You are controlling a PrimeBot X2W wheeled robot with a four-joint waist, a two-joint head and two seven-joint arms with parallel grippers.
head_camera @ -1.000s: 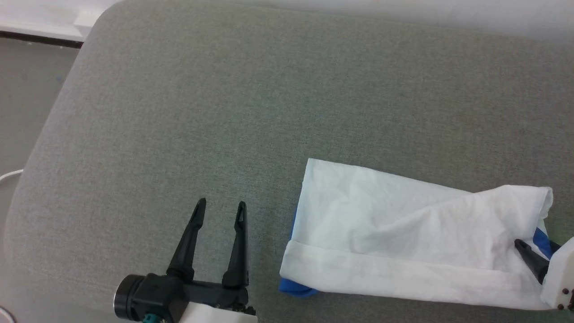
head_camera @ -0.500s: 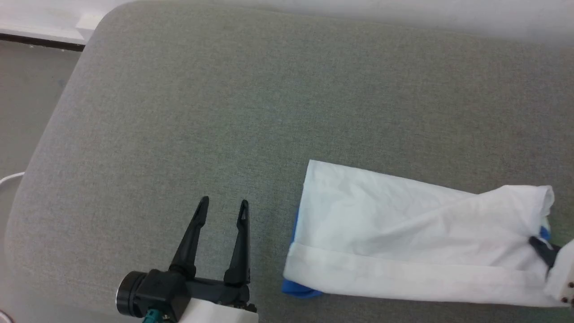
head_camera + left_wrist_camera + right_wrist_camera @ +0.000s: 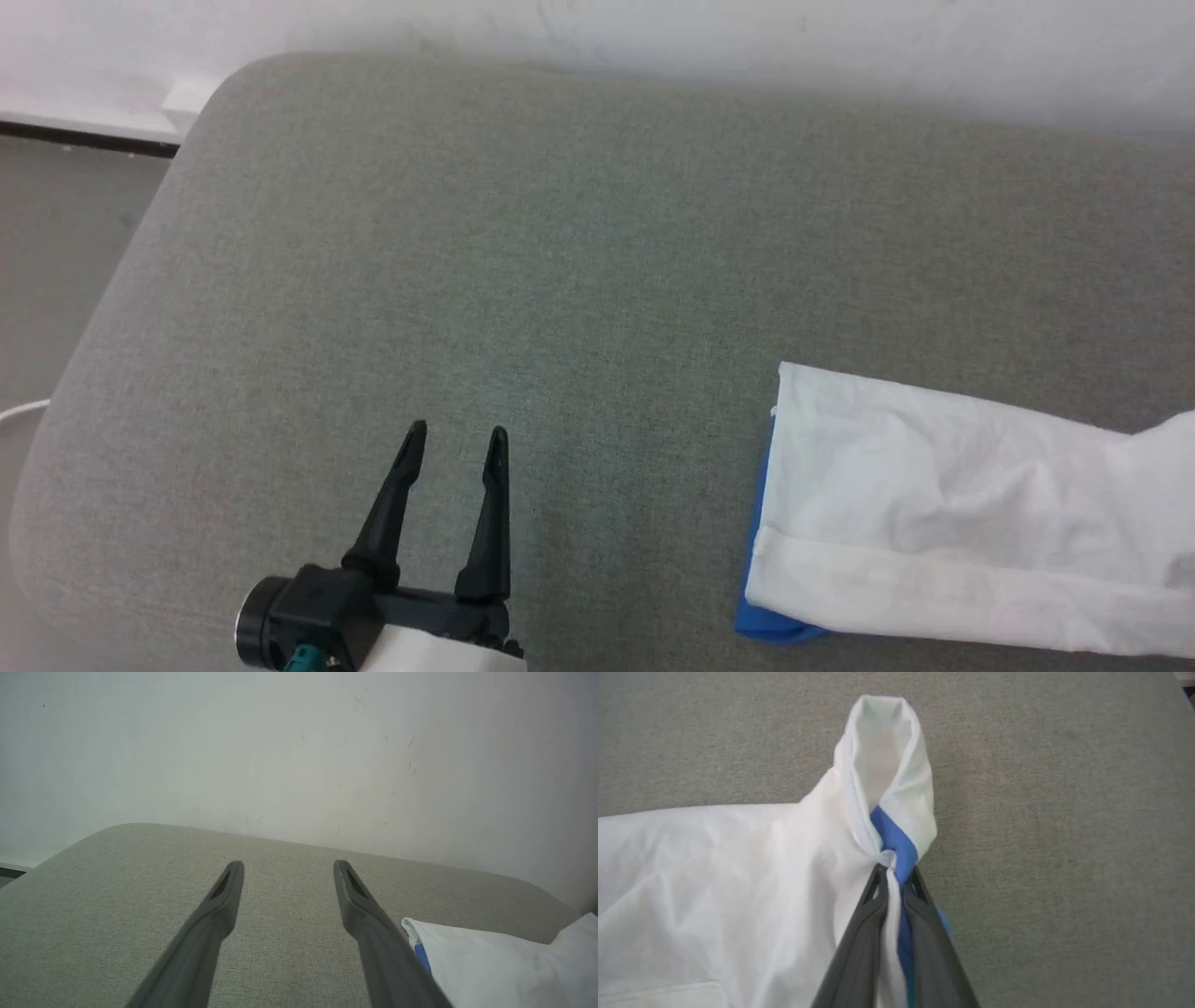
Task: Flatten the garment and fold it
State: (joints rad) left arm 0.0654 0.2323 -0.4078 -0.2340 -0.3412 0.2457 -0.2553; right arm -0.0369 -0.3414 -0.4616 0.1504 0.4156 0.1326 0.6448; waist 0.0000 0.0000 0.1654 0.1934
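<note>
left pincer (image 3: pixel 457 429) hovers well above the bare grey table (image 3: pixel 560 233), fingers spread wide with nothing between them, same as a second ago. to its right lies the garment (image 3: pixel 934 485), partly folded: a white panel on top, a hem band along the near edge, a sliver of blue peeping out at the near left corner. it now sits well apart from the left pincer and runs off the right side of the head view; a second ago it lay nearer. the camera has tipped up a little too, but the table corner barely shifted sideways, so the cloth itself seems to have been dragged rightward. at its right end, the right pincer (image 3: pixel 896 870) has gone from open to narrow, clamped on a bunched pinch of white and blue layers, with a white loop standing up beyond the tips. my read: the grip is made and a pull to stretch the cloth flat is under way, with more folding to come.
</note>
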